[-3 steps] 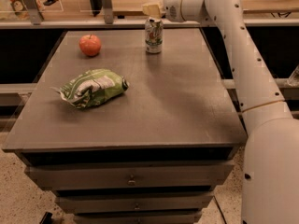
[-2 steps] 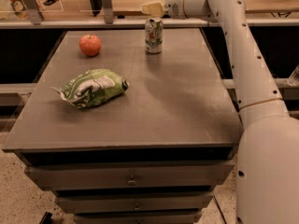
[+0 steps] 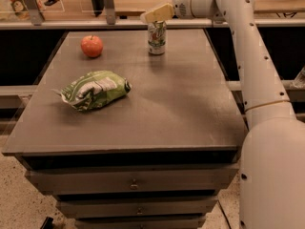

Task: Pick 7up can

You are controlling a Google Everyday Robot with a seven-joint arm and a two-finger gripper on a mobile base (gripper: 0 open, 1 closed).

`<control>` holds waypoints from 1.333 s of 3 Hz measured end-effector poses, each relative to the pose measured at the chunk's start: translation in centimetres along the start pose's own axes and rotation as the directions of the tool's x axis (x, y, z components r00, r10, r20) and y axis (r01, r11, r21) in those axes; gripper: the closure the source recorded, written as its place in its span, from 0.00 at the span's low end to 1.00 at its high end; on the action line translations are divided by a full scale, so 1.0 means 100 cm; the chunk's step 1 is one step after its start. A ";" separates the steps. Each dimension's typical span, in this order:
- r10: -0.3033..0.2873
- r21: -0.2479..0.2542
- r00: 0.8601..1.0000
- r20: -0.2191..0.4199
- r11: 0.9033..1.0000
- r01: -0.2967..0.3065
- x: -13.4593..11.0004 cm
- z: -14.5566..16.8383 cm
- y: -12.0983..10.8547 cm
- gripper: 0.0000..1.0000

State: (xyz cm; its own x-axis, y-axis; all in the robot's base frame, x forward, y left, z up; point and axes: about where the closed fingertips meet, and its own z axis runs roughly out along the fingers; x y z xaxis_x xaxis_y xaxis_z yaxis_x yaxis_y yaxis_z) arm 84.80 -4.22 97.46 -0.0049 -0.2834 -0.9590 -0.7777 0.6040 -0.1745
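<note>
The 7up can (image 3: 156, 38) stands upright at the far middle of the grey table (image 3: 157, 109). It is white and green with a silver top. My gripper (image 3: 156, 14) hangs right above the can's top, at the end of the white arm (image 3: 248, 56) that reaches in from the right. I cannot tell whether it touches the can. The can rests on the table.
A red apple (image 3: 91, 46) sits at the far left of the table. A crumpled green and white chip bag (image 3: 94, 89) lies left of the middle. Rails and shelving run behind the table's far edge. Drawers are below the table's front edge.
The arm has shifted a little and the gripper now sits at about the same height over the can's top. The can, apple and bag have not moved.
</note>
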 end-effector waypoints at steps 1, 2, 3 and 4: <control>-0.016 0.004 0.999 -0.031 1.000 0.016 0.009 -0.003 -0.001 0.00; -0.015 0.003 0.998 -0.059 1.000 0.015 0.020 -0.007 0.000 0.00; 0.006 -0.007 0.997 -0.077 1.000 -0.006 0.029 -0.005 0.005 0.00; 0.076 0.011 0.995 -0.060 0.997 -0.076 0.039 0.002 0.009 0.00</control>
State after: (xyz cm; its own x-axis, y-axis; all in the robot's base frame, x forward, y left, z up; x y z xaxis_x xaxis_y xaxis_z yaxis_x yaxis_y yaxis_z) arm 84.20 -4.65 93.50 -0.1019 -0.2807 -0.9544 -0.7679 0.6321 -0.1039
